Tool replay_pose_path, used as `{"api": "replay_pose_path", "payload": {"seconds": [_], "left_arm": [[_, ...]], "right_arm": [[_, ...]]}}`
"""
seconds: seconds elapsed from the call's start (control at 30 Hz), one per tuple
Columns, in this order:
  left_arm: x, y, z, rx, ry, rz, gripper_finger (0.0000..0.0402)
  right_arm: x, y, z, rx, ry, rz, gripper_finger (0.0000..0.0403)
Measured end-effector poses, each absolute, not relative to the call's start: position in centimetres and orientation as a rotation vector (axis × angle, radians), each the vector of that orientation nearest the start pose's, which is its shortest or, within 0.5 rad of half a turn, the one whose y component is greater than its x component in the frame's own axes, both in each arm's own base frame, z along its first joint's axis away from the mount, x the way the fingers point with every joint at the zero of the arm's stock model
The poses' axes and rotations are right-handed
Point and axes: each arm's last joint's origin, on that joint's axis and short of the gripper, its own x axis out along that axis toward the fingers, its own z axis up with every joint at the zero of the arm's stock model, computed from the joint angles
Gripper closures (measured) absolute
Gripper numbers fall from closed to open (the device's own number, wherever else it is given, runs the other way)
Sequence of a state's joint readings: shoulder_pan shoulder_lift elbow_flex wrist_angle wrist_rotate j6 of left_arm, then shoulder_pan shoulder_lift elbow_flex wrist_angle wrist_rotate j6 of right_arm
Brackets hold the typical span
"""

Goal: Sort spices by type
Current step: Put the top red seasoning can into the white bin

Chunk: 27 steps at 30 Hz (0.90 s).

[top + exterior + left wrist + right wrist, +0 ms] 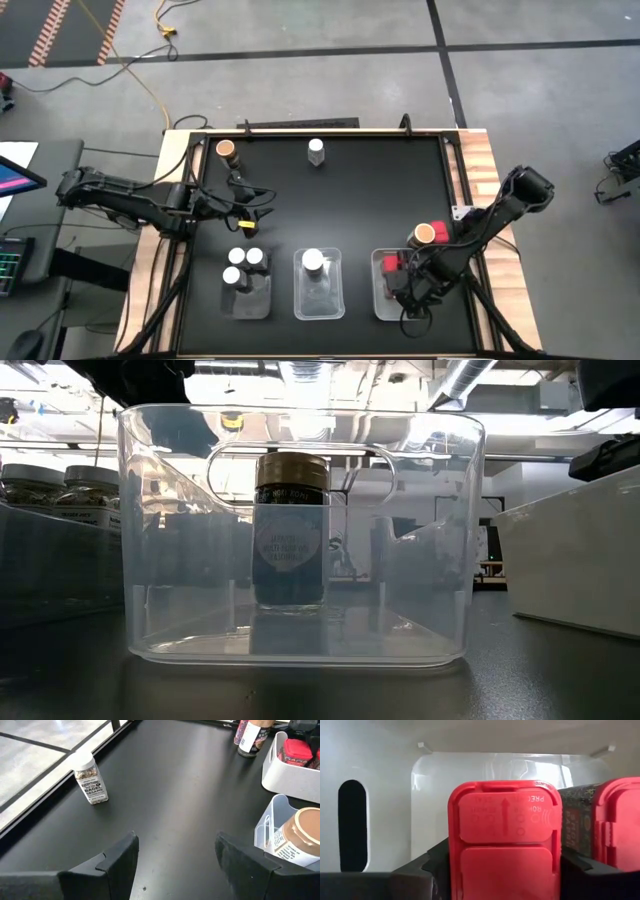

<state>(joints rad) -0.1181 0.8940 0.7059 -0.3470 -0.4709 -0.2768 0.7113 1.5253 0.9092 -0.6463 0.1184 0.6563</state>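
Jaws of the right gripper [502,870] are seen on either side of a red-capped jar [504,845] inside the tray [385,300] at lower right; whether it is gripped cannot be told. Left gripper [175,860] jaws are parted, empty, over the worktop [170,795] at centre left.

Left arm reaches in from the table's left edge, its left gripper [262,213] hovering over bare surface with fingers [120,855] spread and nothing between them. Right arm angles down from the right edge, right gripper [400,283] low near the front-right corner, fingers hugging a red-capped jar [504,845].
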Motion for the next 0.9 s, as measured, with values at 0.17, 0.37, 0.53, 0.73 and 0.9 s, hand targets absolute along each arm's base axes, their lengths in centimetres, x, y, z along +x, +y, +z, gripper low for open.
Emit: {"api": "replay_pose_path", "payload": {"seconds": [0.17, 0.37, 0.53, 0.73, 0.9], "left_arm": [[18.7, -0.9, 27.5, -0.111, 0.464, 0.412, 0.0150], [18.7, -0.9, 27.5, -0.108, 0.465, 0.411, 0.0150], [18.7, -0.9, 27.5, -0.108, 0.465, 0.411, 0.0150], [18.7, -0.9, 27.5, -0.108, 0.465, 0.411, 0.0150], [18.7, -0.9, 27.5, -0.108, 0.465, 0.411, 0.0150]], "right_arm": [[20.8, 17.4, 18.3, 0.047, 1.260, 0.104, 0.0143], [20.6, 17.3, 18.7, 0.048, 1.256, 0.106, 0.0142], [20.4, 17.2, 19.0, 0.052, 1.252, 0.109, 0.0142], [20.2, 17.0, 19.6, 0.065, 1.236, 0.116, 0.0142], [20.0, 16.8, 20.4, 0.081, 1.211, 0.129, 0.0142]]}}
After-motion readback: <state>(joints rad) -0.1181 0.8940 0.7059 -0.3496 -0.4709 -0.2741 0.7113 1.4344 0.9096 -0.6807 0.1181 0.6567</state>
